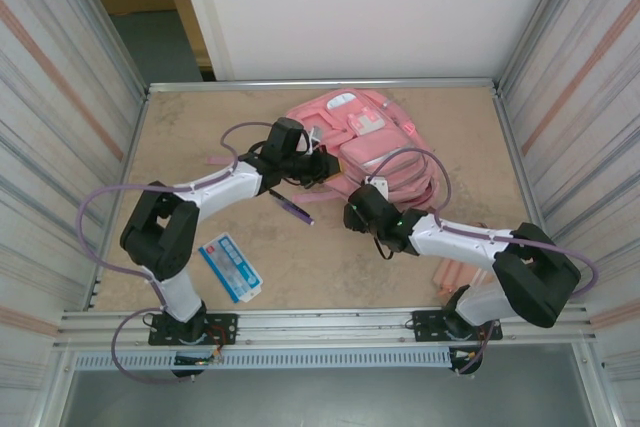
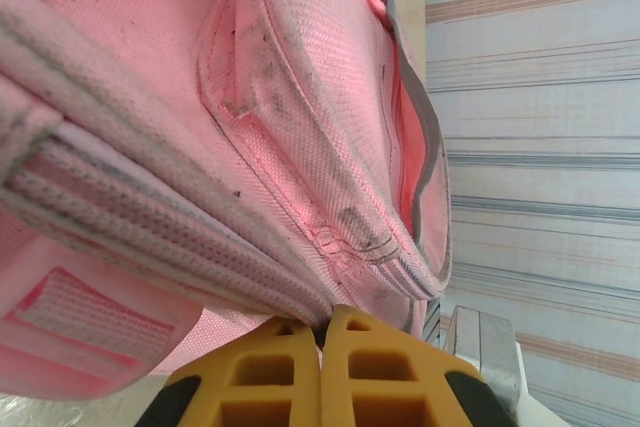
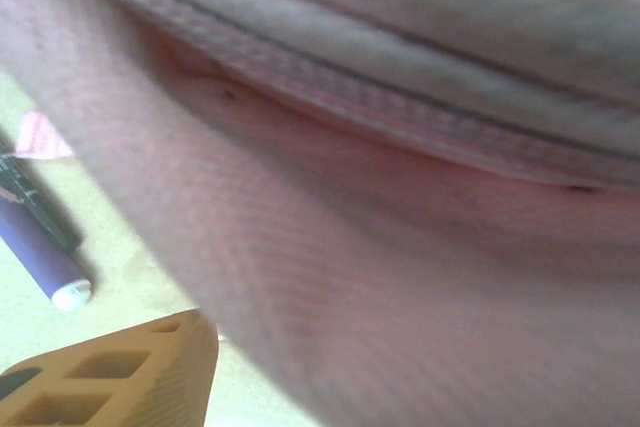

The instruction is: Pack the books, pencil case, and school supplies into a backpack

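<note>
Pen point(image 1: 297, 213) beside backpack point(image 1: 372, 143), pencil case point(image 1: 230, 267) apart

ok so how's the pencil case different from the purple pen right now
The pencil case is a flat, wide, light blue rectangle with a white edge; the purple pen is a slim dark stick. The pencil case lies near the front edge of the table, well apart from the backpack; the purple pen lies mid-table, close beside the backpack. Both rest on the table, outside the backpack.
</note>
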You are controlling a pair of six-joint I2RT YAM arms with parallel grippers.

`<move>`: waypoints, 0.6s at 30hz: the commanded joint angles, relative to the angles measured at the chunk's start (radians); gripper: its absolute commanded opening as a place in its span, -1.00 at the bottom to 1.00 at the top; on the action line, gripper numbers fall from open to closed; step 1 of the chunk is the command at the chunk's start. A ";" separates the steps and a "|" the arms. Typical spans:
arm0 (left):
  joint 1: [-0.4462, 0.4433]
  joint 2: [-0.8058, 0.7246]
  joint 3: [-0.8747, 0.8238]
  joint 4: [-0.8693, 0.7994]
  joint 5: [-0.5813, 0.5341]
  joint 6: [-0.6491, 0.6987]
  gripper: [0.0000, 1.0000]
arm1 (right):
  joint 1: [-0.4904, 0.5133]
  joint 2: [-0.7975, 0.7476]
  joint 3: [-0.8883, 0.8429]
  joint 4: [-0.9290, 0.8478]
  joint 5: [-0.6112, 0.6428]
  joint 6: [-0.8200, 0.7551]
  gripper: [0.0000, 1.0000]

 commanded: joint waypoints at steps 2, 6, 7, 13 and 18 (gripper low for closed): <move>-0.043 -0.100 -0.014 0.120 0.026 -0.027 -1.00 | 0.012 0.018 -0.055 0.186 0.084 -0.084 -0.11; -0.063 -0.106 0.013 0.069 0.012 -0.001 -1.00 | 0.013 0.000 -0.063 0.214 0.139 -0.106 -0.35; -0.064 -0.104 0.015 0.067 0.018 -0.003 -1.00 | 0.013 -0.010 -0.060 0.213 0.147 -0.112 -0.43; -0.053 -0.100 0.001 0.081 0.006 -0.004 -1.00 | 0.015 -0.067 -0.035 0.111 0.141 -0.132 -1.00; -0.010 -0.083 -0.006 0.076 -0.007 0.015 -1.00 | 0.001 -0.142 -0.058 -0.002 0.082 -0.130 -1.00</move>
